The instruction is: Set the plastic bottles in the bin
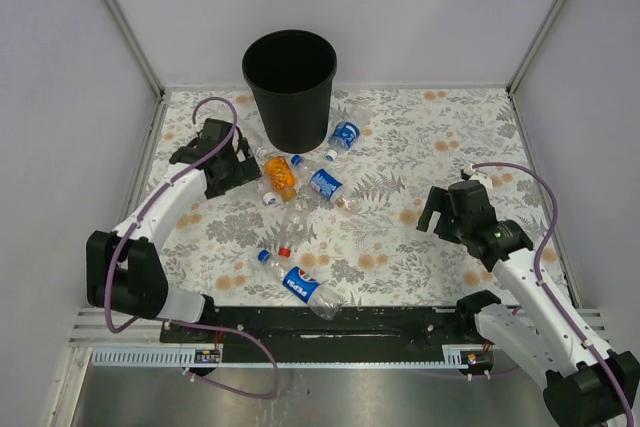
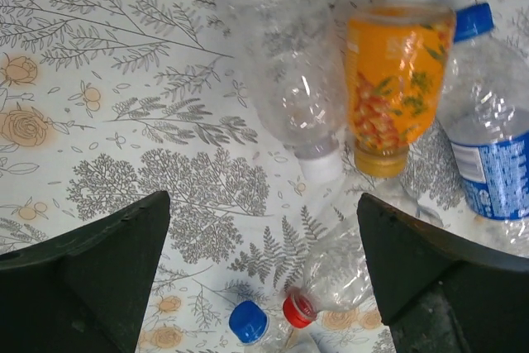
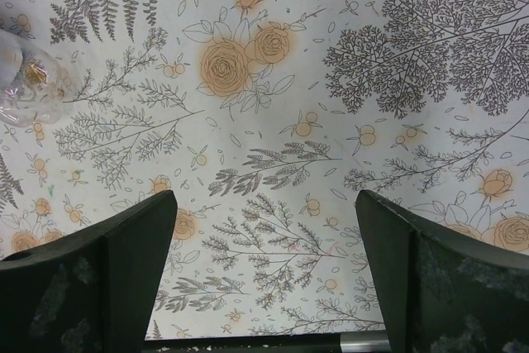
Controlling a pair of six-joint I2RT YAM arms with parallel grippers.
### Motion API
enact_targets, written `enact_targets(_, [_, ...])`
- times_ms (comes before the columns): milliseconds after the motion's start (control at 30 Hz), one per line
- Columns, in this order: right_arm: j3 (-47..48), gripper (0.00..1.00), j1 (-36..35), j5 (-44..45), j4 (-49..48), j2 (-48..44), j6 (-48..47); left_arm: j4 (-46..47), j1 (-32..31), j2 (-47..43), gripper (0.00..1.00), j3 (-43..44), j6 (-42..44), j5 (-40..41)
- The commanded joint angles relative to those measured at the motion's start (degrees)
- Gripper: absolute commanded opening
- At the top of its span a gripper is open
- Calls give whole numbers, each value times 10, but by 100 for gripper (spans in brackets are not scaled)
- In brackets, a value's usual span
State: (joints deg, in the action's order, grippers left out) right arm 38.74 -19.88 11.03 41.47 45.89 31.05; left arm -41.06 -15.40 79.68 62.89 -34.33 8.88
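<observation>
Seen from above, the plastic bottles (image 1: 300, 285) lie scattered before the bin (image 1: 290, 107), none visibly inside, so the first pick seems in hand; the left gripper (image 1: 240, 165) hangs wide by the cluster, the right gripper (image 1: 438, 219) wide and well apart. At the left wrist, the orange bottle (image 2: 388, 80) and a clear bottle (image 2: 289, 64) lie parallel, caps toward the fingers (image 2: 99, 270), long axes running away, so next comes straddling one across its width. The right wrist shows cloth (image 3: 273, 121) and perhaps a bottle's edge (image 3: 25, 80).
</observation>
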Motion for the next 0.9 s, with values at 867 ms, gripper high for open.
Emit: enact_targets(867, [-17,99,-2,-30,5,-56,2,151,88,239,76,72,-29,-23])
